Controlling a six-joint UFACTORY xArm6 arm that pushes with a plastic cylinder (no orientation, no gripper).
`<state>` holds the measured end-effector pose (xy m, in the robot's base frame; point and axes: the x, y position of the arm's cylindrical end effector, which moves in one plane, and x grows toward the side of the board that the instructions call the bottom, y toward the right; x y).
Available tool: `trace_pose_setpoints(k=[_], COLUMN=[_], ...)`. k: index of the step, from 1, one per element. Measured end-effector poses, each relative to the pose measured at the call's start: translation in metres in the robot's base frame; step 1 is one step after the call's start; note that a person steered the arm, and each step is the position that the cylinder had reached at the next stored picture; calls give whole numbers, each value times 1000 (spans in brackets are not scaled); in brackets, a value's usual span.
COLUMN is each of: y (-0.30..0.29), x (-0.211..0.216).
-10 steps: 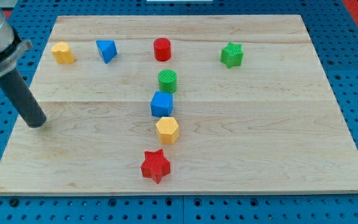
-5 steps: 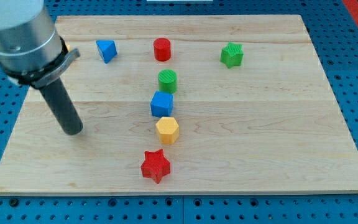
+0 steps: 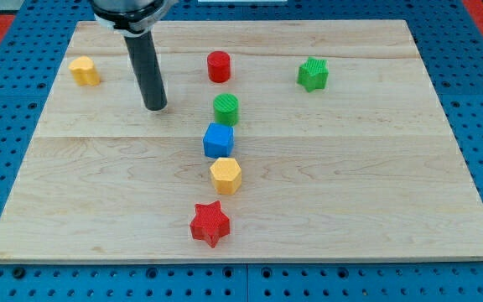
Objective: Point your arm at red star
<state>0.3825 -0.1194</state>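
Note:
The red star [image 3: 210, 223] lies near the view's bottom edge of the wooden board [image 3: 350, 168], below a yellow hexagon block [image 3: 225, 175]. My tip [image 3: 155, 106] rests on the board at upper left of centre, far above and left of the star. It stands left of the green cylinder [image 3: 225, 109]. The rod hides the blue triangular block that stood at the upper left.
A blue cube [image 3: 218, 139] sits between the green cylinder and the yellow hexagon. A red cylinder [image 3: 218, 66] stands near the view's top, a green star [image 3: 313, 74] at the upper right, a yellow block [image 3: 84, 71] at the upper left.
My tip has moved to the view's right and then up, from the board's left edge to a spot left of the green cylinder. The rod now covers the blue triangular block. No block has moved.

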Motion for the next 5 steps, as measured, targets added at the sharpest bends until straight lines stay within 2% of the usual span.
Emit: trace_pose_setpoints(k=[1, 2, 3, 5], y=[8, 6, -7, -29], x=[31, 85, 118, 141])
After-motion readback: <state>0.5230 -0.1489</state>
